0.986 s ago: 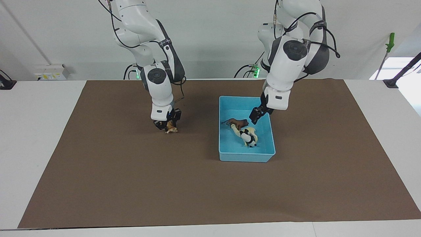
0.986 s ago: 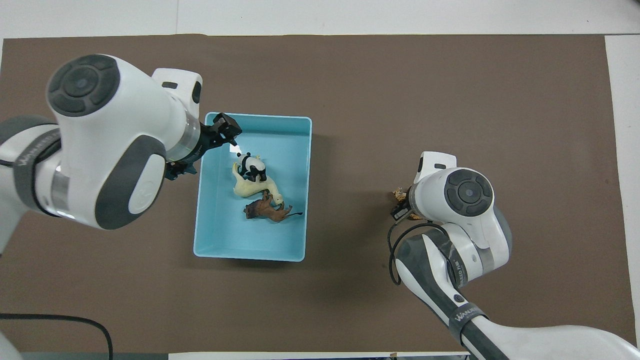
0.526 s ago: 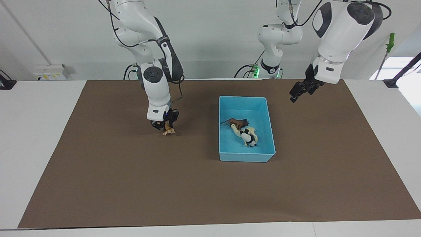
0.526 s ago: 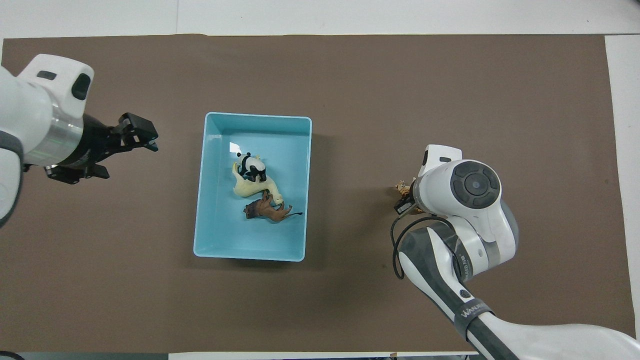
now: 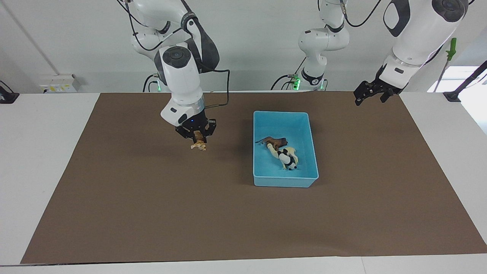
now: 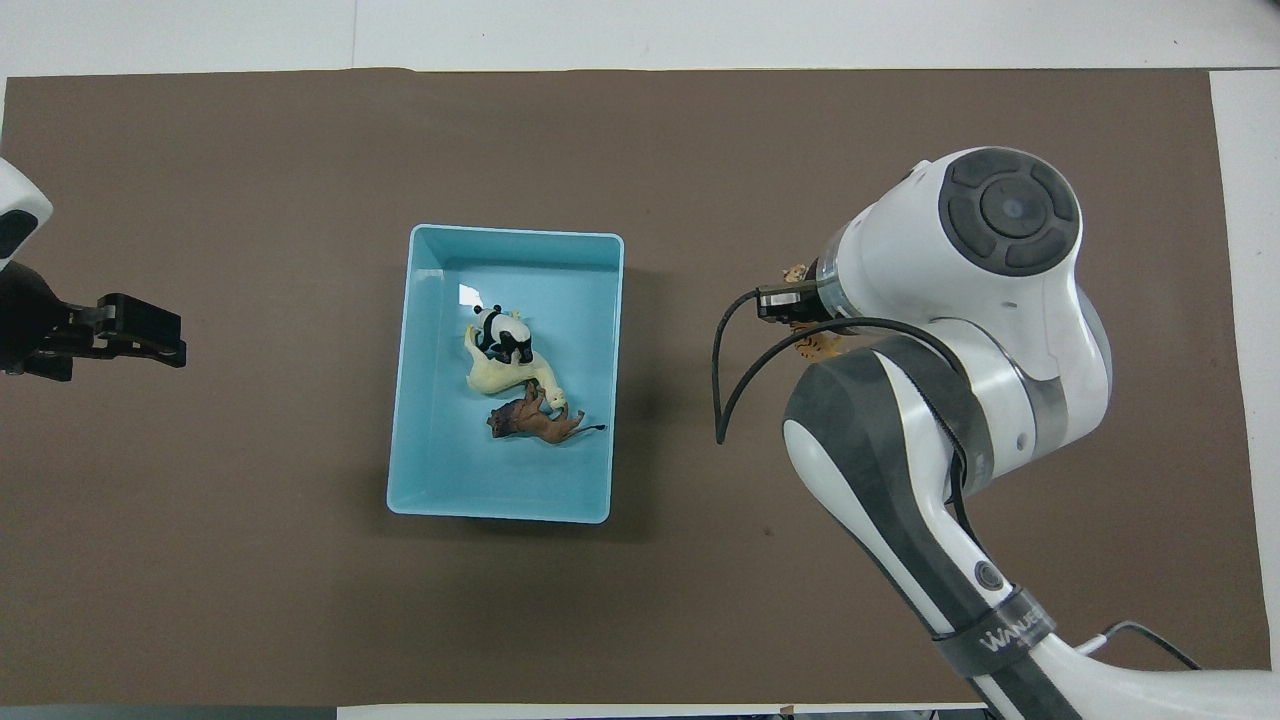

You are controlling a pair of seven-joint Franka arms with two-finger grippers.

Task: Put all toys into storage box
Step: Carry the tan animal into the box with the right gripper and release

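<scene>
Right gripper [image 5: 198, 137] pinching the tiger [image 5: 198, 145] clear of the mat — lifted for carrying to the storage box [image 5: 259, 179]; left gripper [image 5: 368, 94] spread, waiting over the mat's edge — out of the way.

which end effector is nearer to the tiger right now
Right. The right end effector is shut on the tiger, lifted above the mat. The left end effector hangs open over the table's left-arm end, with the storage box between them.

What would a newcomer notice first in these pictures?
The blue box in the middle of the brown mat, with the lion, llama and panda inside. Beside it, the right gripper holds the tiger above the mat; the left gripper waits, open, at the mat's edge.
</scene>
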